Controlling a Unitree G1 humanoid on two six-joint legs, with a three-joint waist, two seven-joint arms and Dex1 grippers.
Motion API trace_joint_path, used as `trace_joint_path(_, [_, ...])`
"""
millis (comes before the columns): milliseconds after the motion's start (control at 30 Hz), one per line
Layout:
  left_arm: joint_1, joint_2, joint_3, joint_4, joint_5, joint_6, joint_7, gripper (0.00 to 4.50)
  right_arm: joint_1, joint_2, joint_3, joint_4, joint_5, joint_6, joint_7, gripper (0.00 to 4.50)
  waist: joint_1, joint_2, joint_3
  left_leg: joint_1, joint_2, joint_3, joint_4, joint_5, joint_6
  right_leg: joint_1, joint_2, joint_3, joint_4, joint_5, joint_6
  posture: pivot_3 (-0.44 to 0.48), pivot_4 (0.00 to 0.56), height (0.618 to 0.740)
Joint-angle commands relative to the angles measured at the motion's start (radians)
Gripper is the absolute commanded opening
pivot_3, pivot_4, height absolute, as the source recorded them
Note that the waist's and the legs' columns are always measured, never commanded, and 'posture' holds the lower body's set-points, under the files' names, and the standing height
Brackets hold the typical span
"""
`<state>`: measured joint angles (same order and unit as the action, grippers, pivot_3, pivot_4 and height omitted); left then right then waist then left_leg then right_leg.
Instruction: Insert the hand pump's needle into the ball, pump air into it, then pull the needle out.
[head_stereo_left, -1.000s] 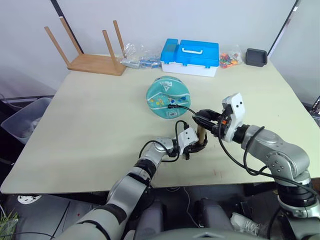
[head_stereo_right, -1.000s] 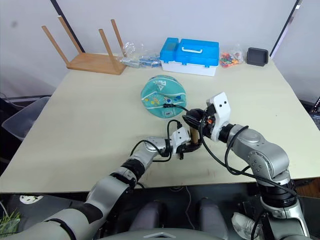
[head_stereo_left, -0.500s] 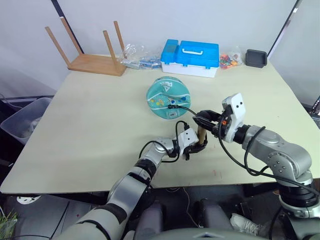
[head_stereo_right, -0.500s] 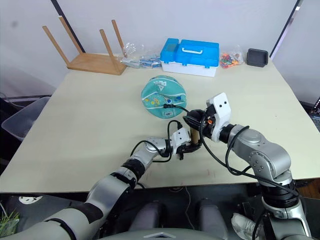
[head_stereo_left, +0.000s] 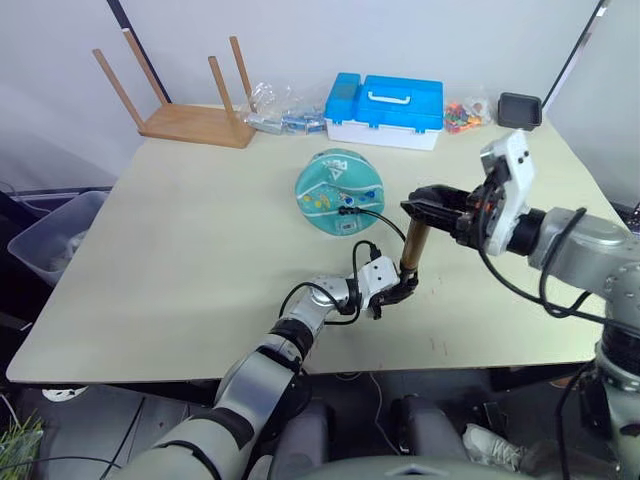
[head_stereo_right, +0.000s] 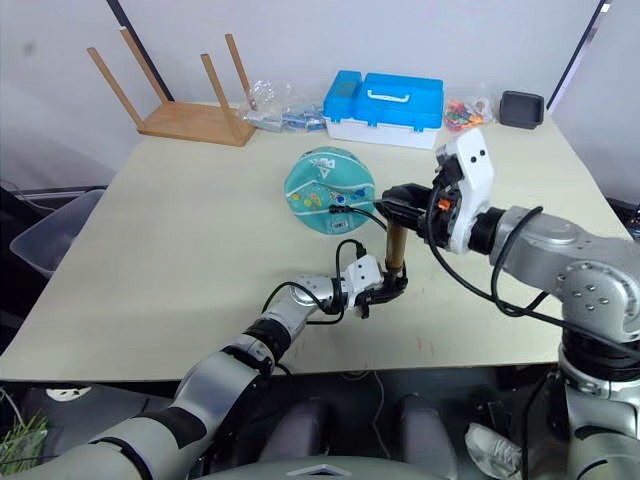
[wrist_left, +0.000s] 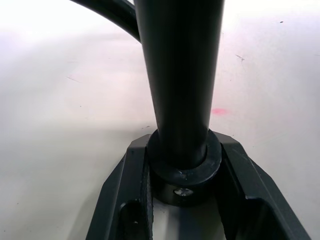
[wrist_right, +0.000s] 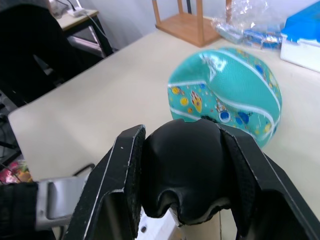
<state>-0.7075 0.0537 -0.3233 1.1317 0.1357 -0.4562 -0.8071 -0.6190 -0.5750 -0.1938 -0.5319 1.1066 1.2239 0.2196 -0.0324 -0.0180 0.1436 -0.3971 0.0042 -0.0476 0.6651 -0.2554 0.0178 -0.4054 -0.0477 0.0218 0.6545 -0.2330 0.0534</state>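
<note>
Bronze metal hand pump (head_stereo_left: 413, 246) barrel, smooth printed ball (head_stereo_left: 340, 191), matt table (head_stereo_left: 180, 240).

I see the ball (head_stereo_left: 339, 192) in teal with small colourful prints and pale seams, the hand pump (head_stereo_left: 411, 250) bronze-gold with black ends, and a blue toolbox (head_stereo_left: 385, 109), seemingly white below.

Right gripper (head_stereo_right: 398, 197) raised, hand pump (head_stereo_right: 393, 248) handle drawn up (barrel now exposed, extended)
</note>
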Motion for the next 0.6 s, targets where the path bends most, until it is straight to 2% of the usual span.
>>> trace_joint_path(33, [0.070, 0.047, -0.045, 0.083, 0.082, 0.047, 0.003, 1.09, -0.129, -0.078, -0.155, -0.034, 0.108, -0.027, -0.083, 1.64, 0.001, 0.000, 0.002, 0.000, 0.000, -0.001, 0.000, 0.000, 0.000, 0.000, 0.000, -0.001, 0.000, 0.000, 0.000, 0.000, 0.150, 0.740])
trace_joint_path(167, [0.074, 0.045, -0.042, 0.080, 0.079, 0.047, 0.003, 1.09, -0.172, -0.143, -0.166, 0.012, 0.209, -0.027, -0.125, 1.64, 0.001, 0.000, 0.002, -0.001, 0.000, -0.001, 0.000, 0.000, 0.000, 0.000, 0.000, -0.001, 0.000, 0.000, 0.000, 0.000, 0.150, 0.740])
trace_joint_path(367, [0.076, 0.043, -0.036, 0.075, 0.071, 0.049, 0.005, 1.09, -0.155, -0.200, -0.130, 0.048, 0.287, -0.042, -0.156, 1.64, 0.001, 0.000, 0.002, -0.001, 0.001, -0.001, 0.000, 0.000, 0.000, 0.000, 0.000, -0.001, -0.001, 0.000, 0.000, 0.000, 0.150, 0.740])
trace_joint_path(467, [0.077, 0.043, -0.033, 0.074, 0.068, 0.051, 0.007, 1.09, -0.085, -0.197, -0.078, 0.043, 0.227, -0.052, -0.135, 1.64, 0.002, 0.000, 0.002, -0.001, 0.001, -0.001, 0.000, 0.000, 0.000, 0.000, 0.000, -0.001, -0.001, 0.000, 0.000, 0.000, 0.150, 0.740])
trace_joint_path(600, [0.076, 0.041, -0.029, 0.073, 0.065, 0.054, 0.009, 1.09, 0.073, -0.151, 0.070, 0.059, 0.073, -0.126, -0.055, 1.64, 0.000, -0.003, -0.004, 0.002, 0.001, -0.001, -0.001, 0.000, 0.000, 0.002, 0.001, -0.001, -0.003, 0.000, 0.000, 0.000, 0.150, 0.740])
